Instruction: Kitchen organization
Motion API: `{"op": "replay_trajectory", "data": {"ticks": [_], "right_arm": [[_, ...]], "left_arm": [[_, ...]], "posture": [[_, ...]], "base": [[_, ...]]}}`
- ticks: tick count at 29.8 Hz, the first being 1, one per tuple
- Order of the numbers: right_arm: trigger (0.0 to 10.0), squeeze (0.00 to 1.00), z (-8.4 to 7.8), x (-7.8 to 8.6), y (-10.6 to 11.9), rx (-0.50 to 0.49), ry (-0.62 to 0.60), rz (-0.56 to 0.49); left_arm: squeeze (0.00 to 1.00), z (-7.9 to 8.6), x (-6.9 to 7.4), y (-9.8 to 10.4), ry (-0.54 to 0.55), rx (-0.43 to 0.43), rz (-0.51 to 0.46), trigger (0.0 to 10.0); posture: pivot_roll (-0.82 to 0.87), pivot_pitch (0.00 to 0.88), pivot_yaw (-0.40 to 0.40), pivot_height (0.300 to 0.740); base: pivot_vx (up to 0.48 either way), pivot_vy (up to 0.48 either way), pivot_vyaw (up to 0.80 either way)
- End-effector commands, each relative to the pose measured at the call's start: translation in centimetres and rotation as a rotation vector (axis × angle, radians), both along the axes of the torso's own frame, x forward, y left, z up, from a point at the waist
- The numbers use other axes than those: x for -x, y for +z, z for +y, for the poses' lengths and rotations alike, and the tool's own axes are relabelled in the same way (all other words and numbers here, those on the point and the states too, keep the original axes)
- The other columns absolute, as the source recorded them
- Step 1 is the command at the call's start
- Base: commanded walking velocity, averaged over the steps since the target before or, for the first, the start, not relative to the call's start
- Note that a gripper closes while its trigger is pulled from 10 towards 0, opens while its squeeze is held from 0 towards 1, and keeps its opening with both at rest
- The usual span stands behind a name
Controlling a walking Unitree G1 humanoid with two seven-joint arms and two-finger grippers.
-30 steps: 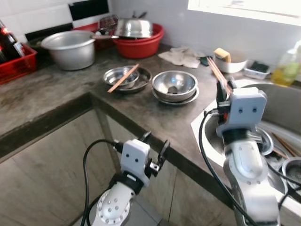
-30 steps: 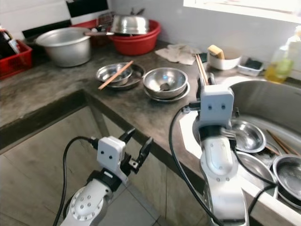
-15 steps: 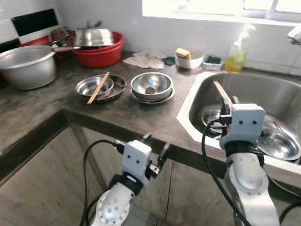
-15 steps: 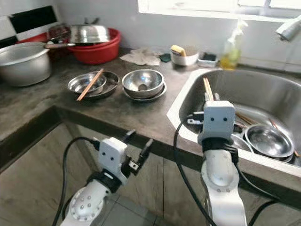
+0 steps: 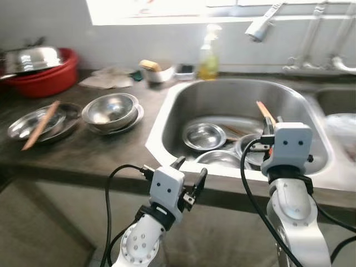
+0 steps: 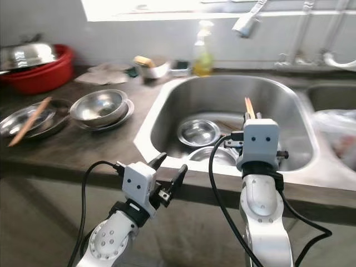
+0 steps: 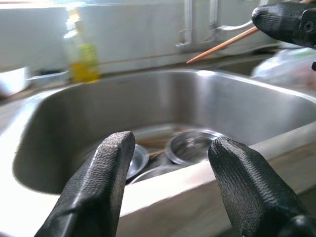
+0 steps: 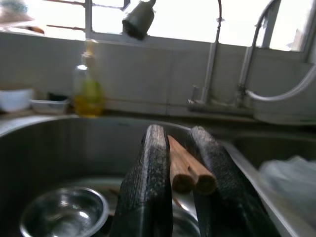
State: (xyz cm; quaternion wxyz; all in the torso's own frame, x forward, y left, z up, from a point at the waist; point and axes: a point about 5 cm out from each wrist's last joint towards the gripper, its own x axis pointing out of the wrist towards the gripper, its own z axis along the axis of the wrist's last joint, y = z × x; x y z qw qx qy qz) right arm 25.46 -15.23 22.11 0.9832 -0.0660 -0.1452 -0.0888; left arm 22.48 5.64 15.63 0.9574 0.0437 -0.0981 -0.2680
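My right gripper [image 8: 177, 142] is shut on a pair of wooden chopsticks [image 8: 190, 172], held above the near right part of the steel sink [image 5: 183, 103]. The chopsticks [image 5: 265, 110] stick up past the wrist housing. Inside the sink lie several steel bowls [image 5: 204, 135] and more chopsticks. My left gripper [image 5: 189, 170] is open and holds nothing, low in front of the sink's near rim [image 7: 207, 165]. On the counter to the left stand stacked steel bowls [image 5: 110, 109] and a steel plate [image 5: 22, 125] with a pair of chopsticks lying across it.
A faucet [image 5: 258, 28] hangs over the sink, with a yellow soap bottle [image 5: 208, 53] on the ledge behind. A red basin [image 5: 47, 78] with a steel lid sits far left. A plastic bag [image 5: 340, 125] lies right of the sink. A sponge dish [image 5: 154, 69] and cloth are at the back.
The camera has swung right, so the sink now fills the middle and the pots have slid off left. My right gripper still holds the chopsticks; the left stays open.
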Motion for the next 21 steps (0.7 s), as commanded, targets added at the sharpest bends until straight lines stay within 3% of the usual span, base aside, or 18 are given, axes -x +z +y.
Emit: {"op": "replay_trajectory", "data": {"ticks": [1, 10, 18, 21], "right_arm": [[10.0, 0.0, 0.4, -0.1, 0.1, -0.006, 0.022, 0.004], [10.0, 0.0, 0.8, -1.8, 0.2, -0.012, 0.106, 0.044], [10.0, 0.0, 0.1, -5.6, 0.1, 0.0, 0.134, 0.148], [10.0, 0.0, -0.8, -8.1, 0.5, 0.016, 0.103, 0.202]], "left_arm": [[0.0, 0.2, 0.1, -0.1, 0.012, -0.013, 0.0, 10.0], [0.0, 0.2, -0.1, -0.1, 0.025, 0.017, 0.015, 10.0], [0.0, 0.2, -0.1, -0.2, 0.039, 0.01, 0.02, 10.0], [0.0, 0.3, 0.0, 0.0, 0.043, 0.019, 0.018, 10.0]], "posture": [[0.08, 0.054, 0.021, 0.74], [0.08, 0.054, 0.021, 0.74], [0.09, 0.07, 0.013, 0.74], [0.1, 0.09, 0.003, 0.74]], "base": [[0.0, 0.0, -0.79], [0.095, 0.0, 0.0], [0.0, 0.0, 0.0], [0.0, 0.0, 0.0]]}}
